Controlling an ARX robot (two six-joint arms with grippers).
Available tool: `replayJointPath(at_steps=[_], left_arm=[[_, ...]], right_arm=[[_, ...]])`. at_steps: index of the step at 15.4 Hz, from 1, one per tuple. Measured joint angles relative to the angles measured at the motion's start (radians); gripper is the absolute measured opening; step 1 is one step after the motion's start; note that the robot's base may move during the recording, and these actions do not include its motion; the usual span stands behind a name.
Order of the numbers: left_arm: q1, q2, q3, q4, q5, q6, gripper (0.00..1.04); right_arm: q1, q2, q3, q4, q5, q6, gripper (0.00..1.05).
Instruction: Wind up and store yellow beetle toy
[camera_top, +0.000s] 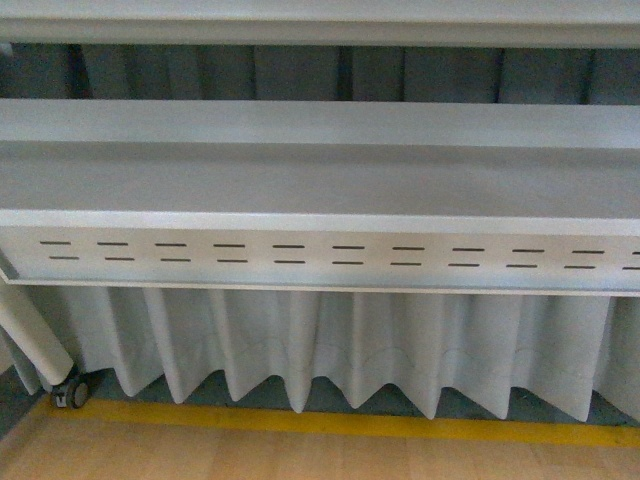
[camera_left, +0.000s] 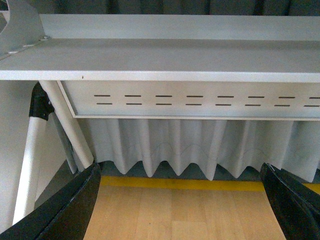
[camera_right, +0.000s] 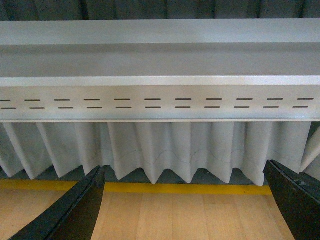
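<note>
From my front camera I see only a pale grey tabletop running the full width ahead of me, a second grey ledge behind and above it, and a slotted panel hanging under the front edge with two rows of short dark slots; neither of my arms shows in that view. Below the panel a pleated grey curtain hangs down to a yellow stripe on the floor, and nearer me lies light wooden flooring; at the far left a white table leg slants down to a small castor wheel.

My left end effector is spread wide; in the left wrist view its two black fingers stand at opposite edges with nothing between them but the wooden floor and the yellow stripe; beyond them I see the same tabletop edge, the slotted panel, the curtain and slanting white legs joined by a black fitting.

My right end effector is likewise spread apart and holds nothing; its black fingers frame the floor, with the slotted panel and curtain straight ahead.

The yellow beetle toy appears in none of my three views, so I cannot tell where it is; the stretch of tabletop surface I can see carries nothing.
</note>
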Motion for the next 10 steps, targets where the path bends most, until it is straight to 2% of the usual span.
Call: replayJointPath(at_steps=[10], left_arm=[[0.0, 0.0, 0.0, 0.0, 0.0, 0.0, 0.98]], right_arm=[[0.0, 0.0, 0.0, 0.0, 0.0, 0.0, 0.98]])
